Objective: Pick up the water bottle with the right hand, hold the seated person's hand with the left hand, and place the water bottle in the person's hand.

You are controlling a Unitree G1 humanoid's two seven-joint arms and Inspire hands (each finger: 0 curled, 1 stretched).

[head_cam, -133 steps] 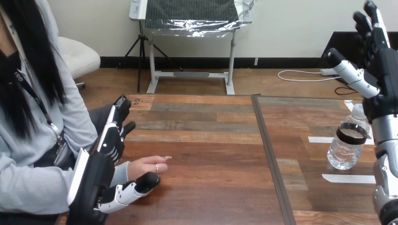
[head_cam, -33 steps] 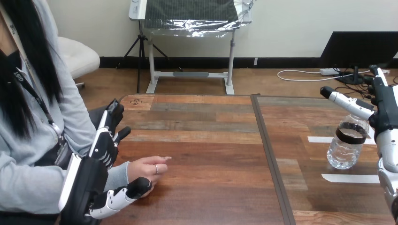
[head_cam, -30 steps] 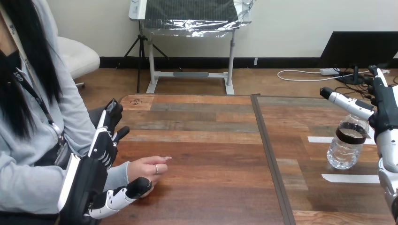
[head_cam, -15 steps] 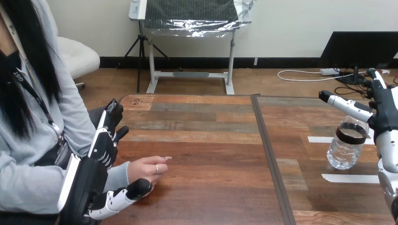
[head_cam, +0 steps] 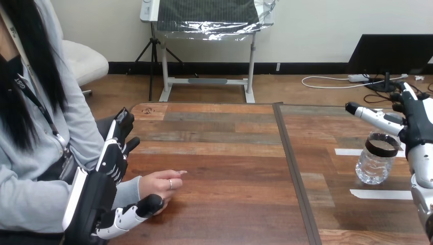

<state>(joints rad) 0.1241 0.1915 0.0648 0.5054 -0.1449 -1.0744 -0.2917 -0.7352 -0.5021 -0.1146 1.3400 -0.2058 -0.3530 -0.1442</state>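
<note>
- Wooden table (head_cam: 219,153): a dark seam (head_cam: 294,168) runs from 12 to 6 o'clock. Two white tape strips (head_cam: 380,194) lie to the right of it.
- Water bottle (head_cam: 374,162): clear and upright, standing between the strips at 7 o'clock of the right hand, just beside it.
- Right hand (head_cam: 419,122): spread wide with straight fingers. The thumb reaches toward 10 o'clock across the bottle's top and hides the cap. Contact cannot be told.
- Left hand (head_cam: 110,163): fingers straight, pointing to 12 o'clock.
- Person's hand (head_cam: 159,184): rests on the table at 3 o'clock of the left hand, with the robot's thumb tip above the table, overlapping its near side in view. The wrist is hidden.
</note>
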